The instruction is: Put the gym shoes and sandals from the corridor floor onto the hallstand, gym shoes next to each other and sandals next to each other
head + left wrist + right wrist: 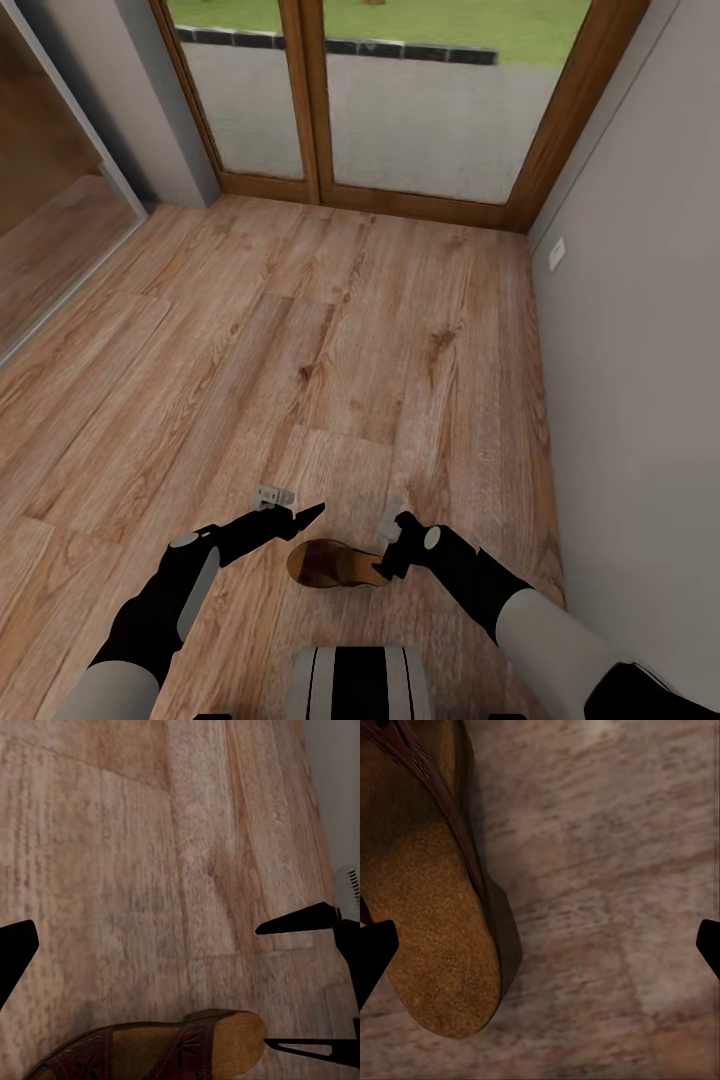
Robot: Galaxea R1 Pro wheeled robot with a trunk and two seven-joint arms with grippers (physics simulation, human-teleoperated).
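- Right tool (388,548): fingers spread wide, empty, hovering low at the heel end of the dark maroon leather sandal with tan footbed (328,565).
- Left tool (300,518): fingers spread, empty, just beyond the sandal at its 11 o'clock.
- Sandal lies on the light brown wood-plank floor (330,330) between both tools, just ahead of the robot's base; long axis runs 9-to-3 in the head view.
- Judgement: right tool nearer; its heel sits off-centre between the fingers, so a sideways shift is needed before closing.
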